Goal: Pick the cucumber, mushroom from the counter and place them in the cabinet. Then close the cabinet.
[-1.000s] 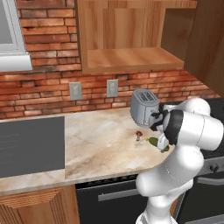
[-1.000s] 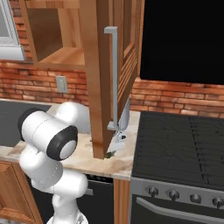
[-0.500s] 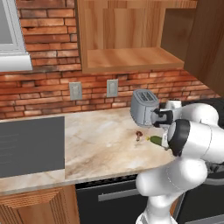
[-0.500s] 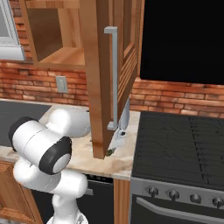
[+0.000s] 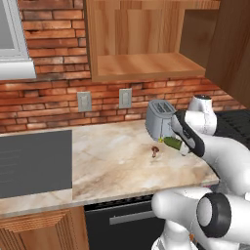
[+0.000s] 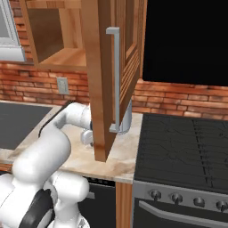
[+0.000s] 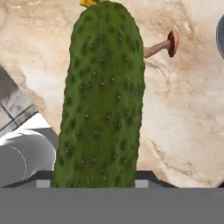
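Your jaws are pinching the cucumber (image 7: pixel 101 96): in the hand view it rises lengthwise from between the two dark tips, its yellowish end pointing away from the hand. In the left base view the cucumber (image 5: pixel 172 142) sits at the end of the arm, lifted clear of the desk (image 5: pixel 112 161) and just in front of the grey toaster (image 5: pixel 159 118), tilted with one end lower toward the right.

Look past the cucumber in the hand view and you see the mushroom (image 7: pixel 165 45) lying on its side on the marbled stone, brown cap to the right, pale stem pointing back toward the cucumber. From the left base view the mushroom (image 5: pixel 155 151) rests on the desk just beside and below the held cucumber, well forward of the brick wall.

Above you, the cabinet (image 5: pixel 146 66) stands open, its shelf bare wood. In the right base view its door (image 6: pixel 107 84) is swung out toward the camera, the vertical silver handle (image 6: pixel 116 80) on its face, with the black stove top (image 6: pixel 182 151) to the right.
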